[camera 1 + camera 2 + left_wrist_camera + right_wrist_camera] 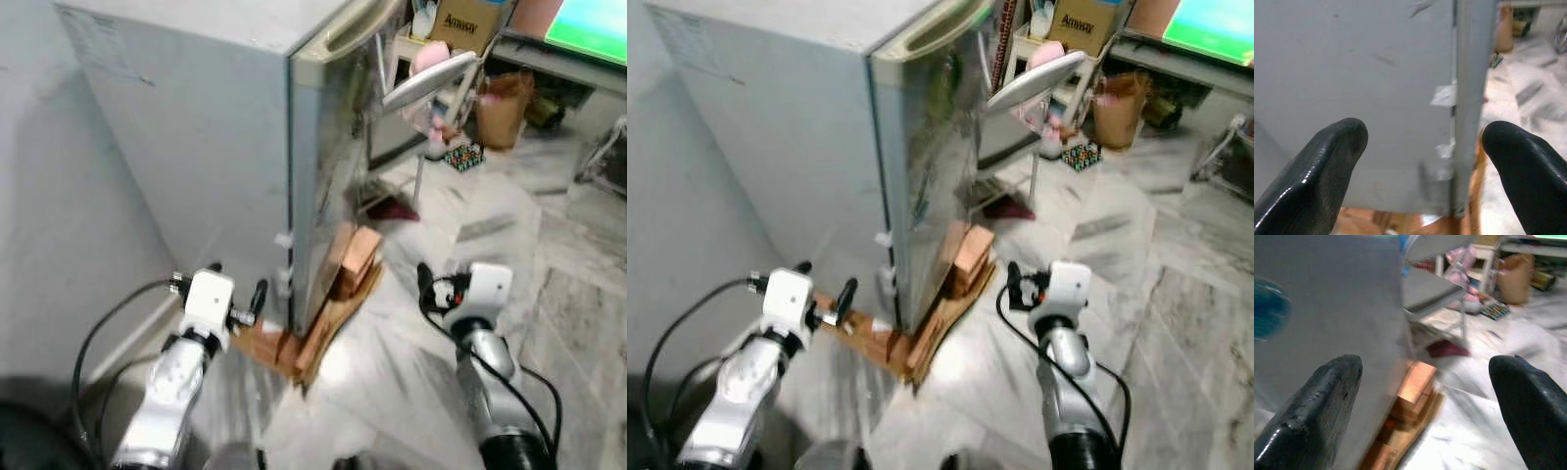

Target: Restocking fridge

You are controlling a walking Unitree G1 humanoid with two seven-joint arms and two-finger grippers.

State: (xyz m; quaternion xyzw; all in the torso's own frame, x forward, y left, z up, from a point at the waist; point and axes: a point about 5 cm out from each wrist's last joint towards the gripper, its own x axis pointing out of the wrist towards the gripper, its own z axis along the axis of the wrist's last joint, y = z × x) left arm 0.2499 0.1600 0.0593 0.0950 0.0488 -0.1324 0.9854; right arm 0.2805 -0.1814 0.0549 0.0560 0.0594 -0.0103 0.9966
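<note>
Fridge point(206, 147): grey, door shut, standing ahead and left of centre on wooden blocks point(338, 284) over flattened cardboard point(323, 333).
Door handle point(355, 24): pale, at the door's top edge.
Left gripper point(238, 294): raised near the fridge's lower side wall, fingers point(1317, 171) spread apart, nothing between them.
Right gripper point(426, 284): held out over the marble floor point(549, 264) right of the fridge, fingers point(1317, 406) wide apart, empty.
Far right: white chair point(431, 83), brown bag point(502, 106), cardboard box point(468, 22); the smaller clutter is probably toys, too blurred to tell.
</note>
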